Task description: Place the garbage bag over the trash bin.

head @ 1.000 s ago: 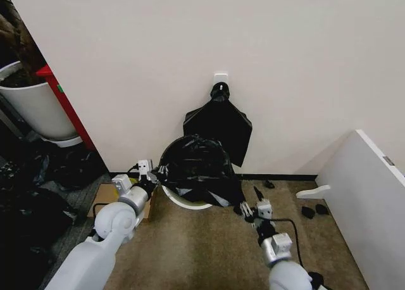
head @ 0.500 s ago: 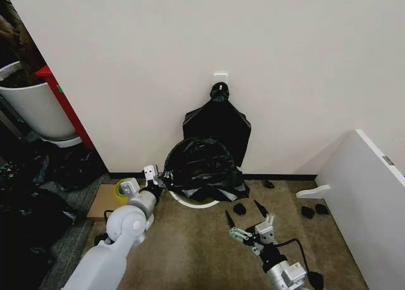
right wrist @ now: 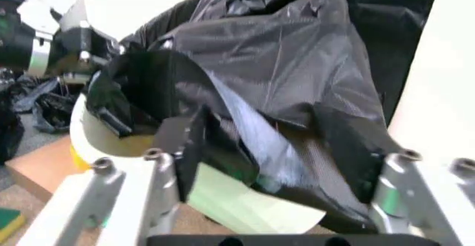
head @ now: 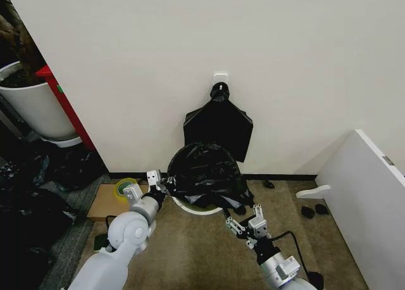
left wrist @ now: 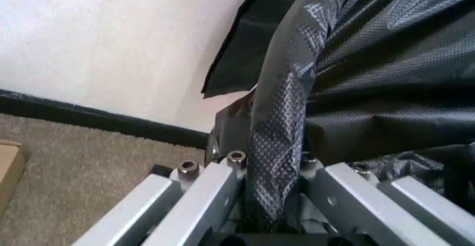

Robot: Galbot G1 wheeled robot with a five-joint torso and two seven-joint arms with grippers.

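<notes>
Garbage bag (head: 204, 174) draped over the trash bin (head: 190, 206) at the wall's foot. Left gripper (head: 155, 183) clamped on the bag's left edge. Right gripper (head: 243, 224), fingers spread, sits just short of the loose right hem, bag ahead of it.

garbage bag (right wrist: 297, 62) draped over trash bin (right wrist: 245, 201) — jaws apart

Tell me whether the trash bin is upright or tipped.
Upright: the trash bin stands at the foot of the wall, its mouth bag-draped, while the left hand grips the garbage bag.
</notes>
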